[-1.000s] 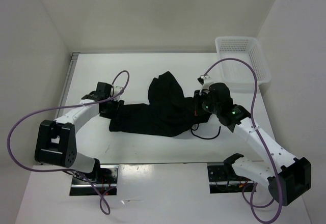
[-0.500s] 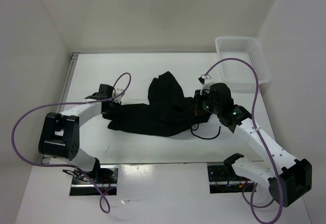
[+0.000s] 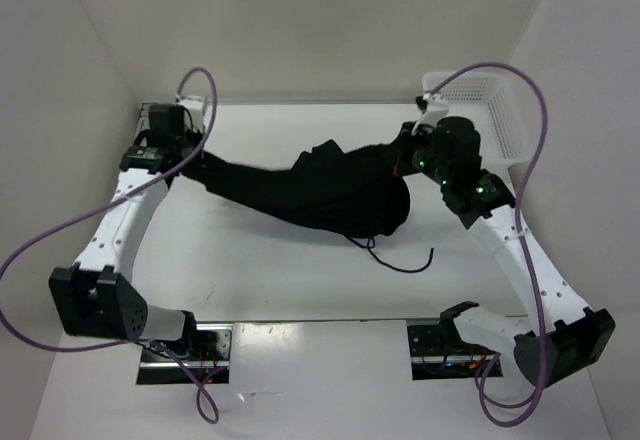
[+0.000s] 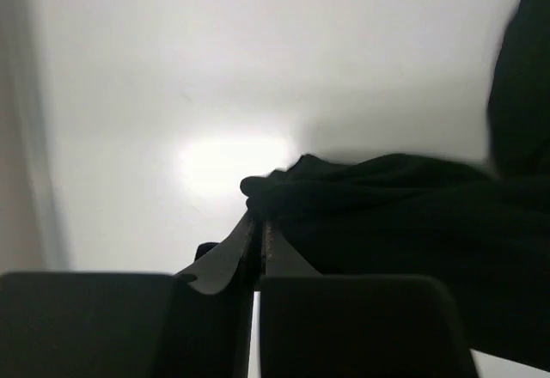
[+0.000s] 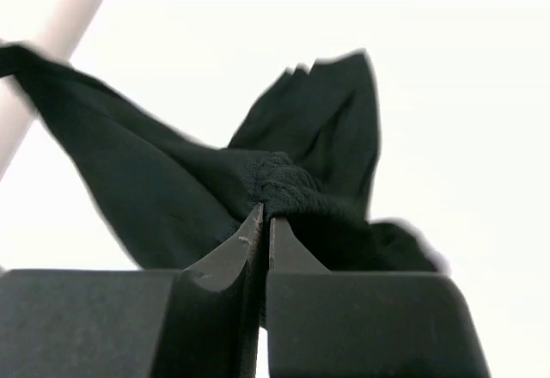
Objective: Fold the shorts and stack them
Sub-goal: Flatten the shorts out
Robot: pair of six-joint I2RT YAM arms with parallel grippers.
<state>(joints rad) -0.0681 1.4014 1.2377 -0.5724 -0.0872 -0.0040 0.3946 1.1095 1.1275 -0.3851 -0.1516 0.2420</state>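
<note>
The black shorts (image 3: 320,192) hang stretched in the air between both arms, sagging in the middle above the table. My left gripper (image 3: 197,160) is shut on their left end, and in the left wrist view the fabric (image 4: 404,215) bunches at the closed fingertips (image 4: 259,223). On the right, my right gripper (image 3: 405,160) is shut on the other end, where a knot of cloth (image 5: 284,180) sits pinched at its tips (image 5: 265,216). A thin black drawstring (image 3: 400,260) trails from the shorts down onto the table.
A white mesh basket (image 3: 500,110) stands at the back right corner of the white table (image 3: 270,270). White walls close in at the back and both sides. Purple cables loop off both arms.
The left gripper has shut on the shorts' left end. Both arms have risen and moved back and apart, lifting the shorts off the table and pulling them taut.
</note>
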